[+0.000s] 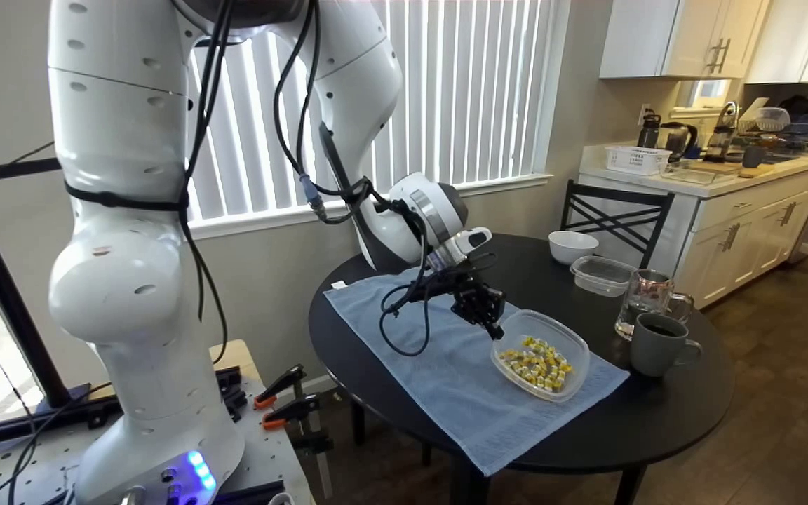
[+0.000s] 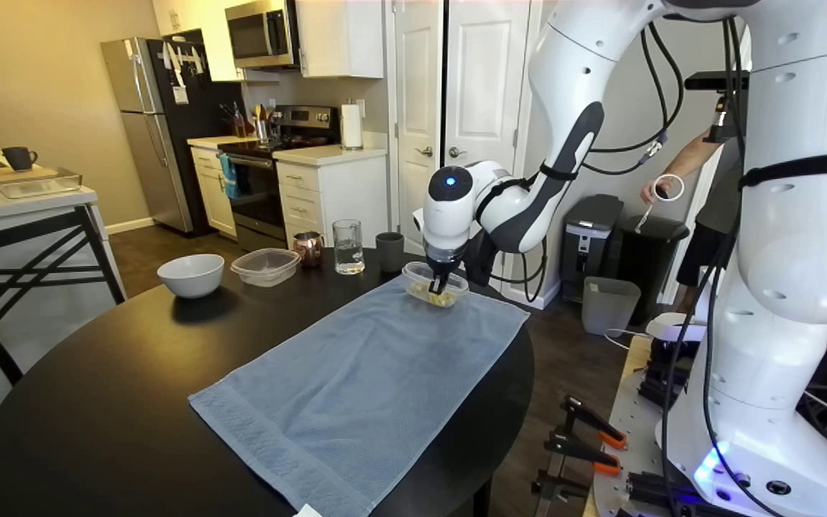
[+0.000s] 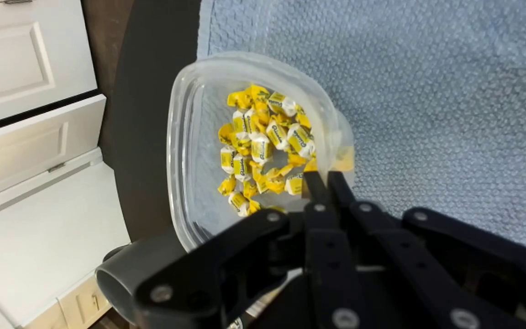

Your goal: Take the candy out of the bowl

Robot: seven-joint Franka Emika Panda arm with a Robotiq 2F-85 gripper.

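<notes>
The bowl (image 1: 524, 324) is a clear plastic container standing on a blue towel; it also shows in an exterior view (image 2: 416, 271) and in the wrist view (image 3: 208, 201). The candy (image 3: 259, 146) is a heap of small yellow and white wrapped pieces inside it, seen too in both exterior views (image 1: 541, 365) (image 2: 445, 298). My gripper (image 3: 328, 178) is at the bowl's near wall, one finger inside and one outside, nearly together with the wall between them. In both exterior views its tips (image 1: 496, 331) (image 2: 437, 287) are at the rim. No candy shows between the fingers.
The blue towel (image 1: 411, 344) covers part of the round black table (image 1: 684, 414). A grey mug (image 1: 658, 344) and a glass mug (image 1: 646, 300) stand close to the bowl. Farther off are another clear container (image 1: 602, 277), a white bowl (image 1: 572, 247) and a copper mug (image 2: 307, 248).
</notes>
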